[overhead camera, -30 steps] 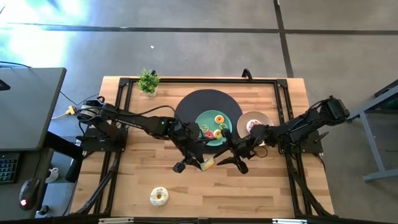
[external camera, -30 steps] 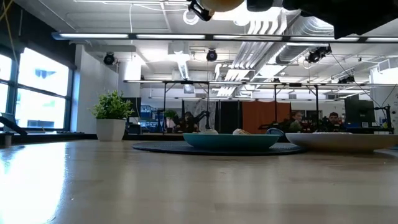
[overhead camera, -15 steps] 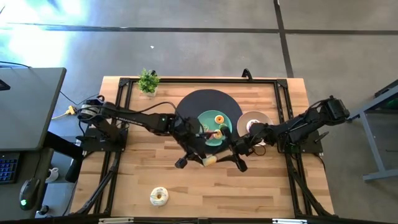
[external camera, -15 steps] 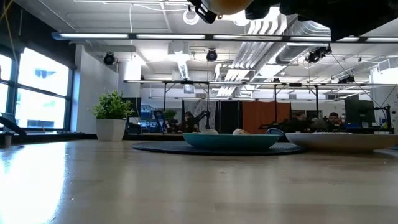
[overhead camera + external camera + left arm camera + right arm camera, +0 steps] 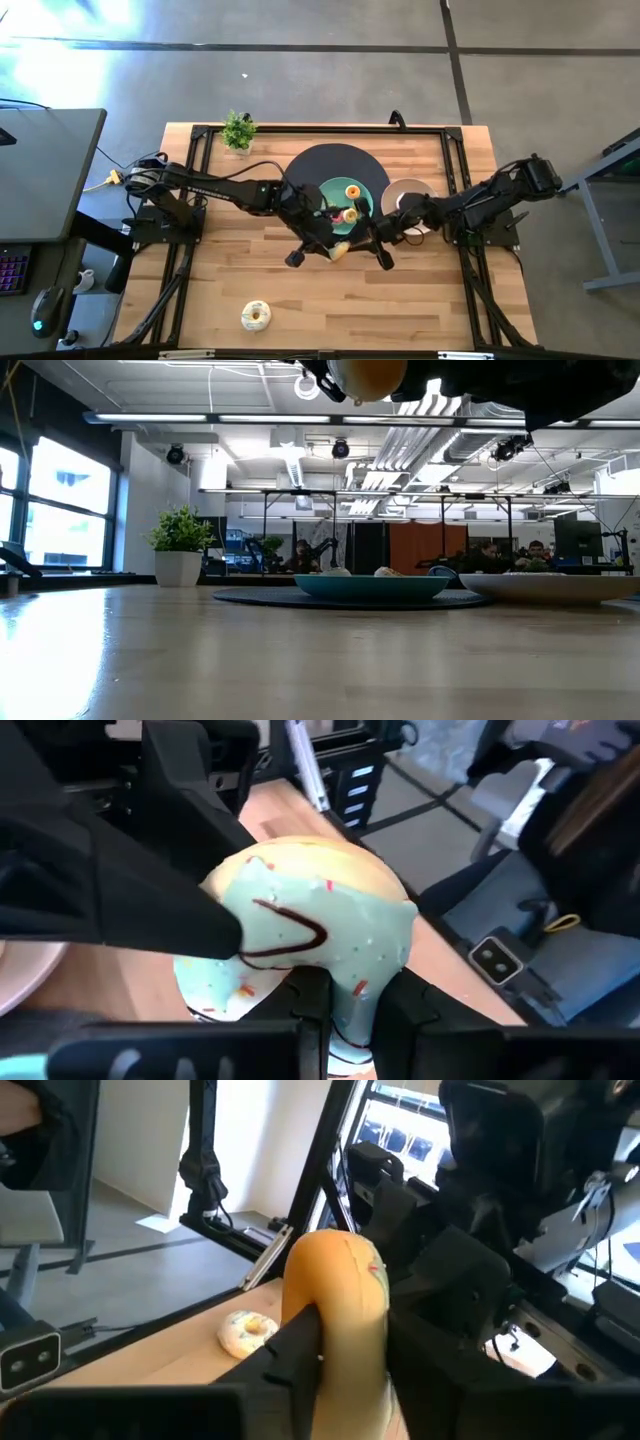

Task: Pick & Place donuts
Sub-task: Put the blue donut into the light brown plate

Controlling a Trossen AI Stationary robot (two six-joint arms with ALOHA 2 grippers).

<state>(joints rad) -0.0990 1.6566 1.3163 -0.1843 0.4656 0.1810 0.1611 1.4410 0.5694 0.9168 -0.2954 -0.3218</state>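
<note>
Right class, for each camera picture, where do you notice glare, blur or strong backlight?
High view: bright glare washes the floor at upper left. Low view: the windows are blown out, sheen on the table, and the held donut is soft at the top edge. Left wrist view: the green-iced donut fills the middle of the frame, fingers blurred. Right wrist view: background windows glare behind it.

Both hands crowd one spot just in front of the teal plate (image 5: 331, 190): the left hand (image 5: 322, 246) and right hand (image 5: 364, 243) meet around a held donut (image 5: 339, 250), lifted off the tabletop (image 5: 220, 270). Behind them the plate, a black mat (image 5: 310, 165) and a bowl (image 5: 410, 190) block the way. The near tabletop lies open, save a donut (image 5: 256, 316) toward the left front. A plant (image 5: 238, 131) stands at the far left.
</note>
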